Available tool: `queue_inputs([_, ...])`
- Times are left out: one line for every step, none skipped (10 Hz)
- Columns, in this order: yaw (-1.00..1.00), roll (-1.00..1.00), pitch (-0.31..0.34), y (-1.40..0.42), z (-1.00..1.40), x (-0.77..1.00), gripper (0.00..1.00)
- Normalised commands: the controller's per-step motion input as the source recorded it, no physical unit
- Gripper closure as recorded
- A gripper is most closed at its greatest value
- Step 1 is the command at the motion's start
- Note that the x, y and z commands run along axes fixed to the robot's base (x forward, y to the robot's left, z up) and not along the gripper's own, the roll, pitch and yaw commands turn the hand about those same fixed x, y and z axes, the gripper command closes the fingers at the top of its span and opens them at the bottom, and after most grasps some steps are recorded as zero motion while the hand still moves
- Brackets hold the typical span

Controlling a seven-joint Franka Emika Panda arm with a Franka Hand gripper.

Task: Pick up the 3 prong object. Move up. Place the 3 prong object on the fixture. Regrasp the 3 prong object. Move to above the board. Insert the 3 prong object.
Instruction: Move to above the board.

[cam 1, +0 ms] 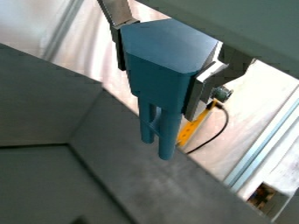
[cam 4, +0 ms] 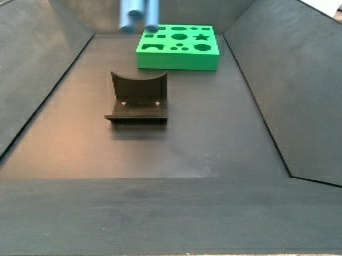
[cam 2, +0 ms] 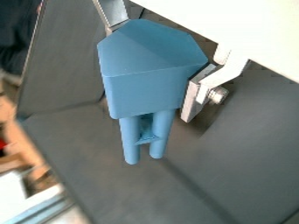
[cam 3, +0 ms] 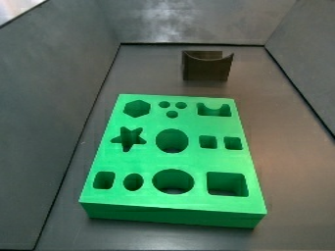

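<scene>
Blue 3 prong object (cam 2: 142, 86) is clamped in your gripper (cam 2: 158, 66) jaws, high above the fixture (cam 4: 136, 98); placing, regrasp, board (cam 3: 173, 155) insertion remain.

The gripper (cam 2: 152, 74) hangs high, its jaws clamped.

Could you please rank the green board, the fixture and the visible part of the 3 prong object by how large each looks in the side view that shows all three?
1. The board, largest in apparent size, though farther off.
2. The fixture, smaller in apparent size, though nearest the camera.
3. The 3 prong object, cropped at the frame's top, held in the gripper.
</scene>
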Motion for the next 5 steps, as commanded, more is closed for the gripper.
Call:
queue_inputs([-0.03, -1.0, 0.039, -1.0, 0.28, -0.37, 1.0])
queue_inputs([-0.03, -1.0, 0.036, -1.0, 0.27, -0.37, 1.0])
queue_inputs([-0.03, -1.0, 0.036, -1.0, 0.27, -0.38, 1.0])
queue_inputs([-0.02, -1.0, 0.034, -1.0, 0.28, -0.39, 1.0])
queue_inputs([-0.02, -1.0, 0.035, -1.0, 0.27, -0.4, 1.0])
